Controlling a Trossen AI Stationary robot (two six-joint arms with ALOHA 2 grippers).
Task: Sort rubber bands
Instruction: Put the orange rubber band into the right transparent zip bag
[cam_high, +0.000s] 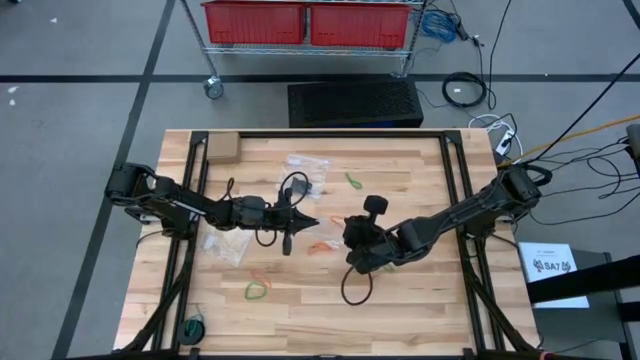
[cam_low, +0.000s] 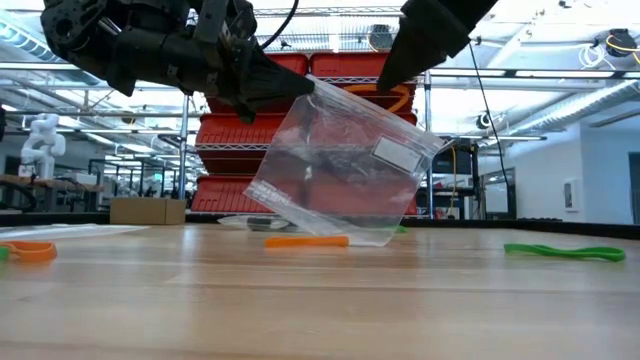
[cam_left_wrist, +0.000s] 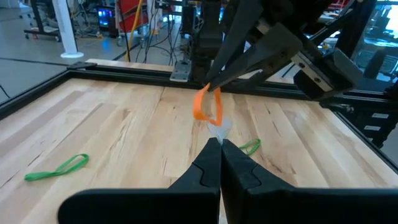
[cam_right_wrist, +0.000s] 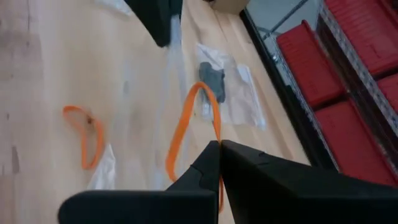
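Rubber bands lay scattered over the bench (cam_high: 400, 300): a green one (cam_high: 256, 291) and an orange one (cam_high: 260, 274) near the front edge left of centre, an orange one (cam_high: 321, 246) at mid-bench, and a green one (cam_high: 353, 180) toward the far edge. Above mid-bench the left gripper (cam_high: 305, 222) held its jaws together on the top corner of a clear zip bag (cam_low: 340, 170), which hung tilted with its lower edge close to the wood. The right gripper (cam_high: 352, 232), just beside it, had its jaws clamped on an orange rubber band (cam_right_wrist: 189, 124), the loop dangling at the bag's mouth. A second clear bag (cam_high: 225, 245) lay flat toward the left side of the bench. Farther back, another bag with dark contents (cam_high: 305, 165) rested near the far edge, and a small cardboard box (cam_high: 222, 147) sat at the far left corner. Beyond the bench stood a wire rack with red bins (cam_high: 305, 22).
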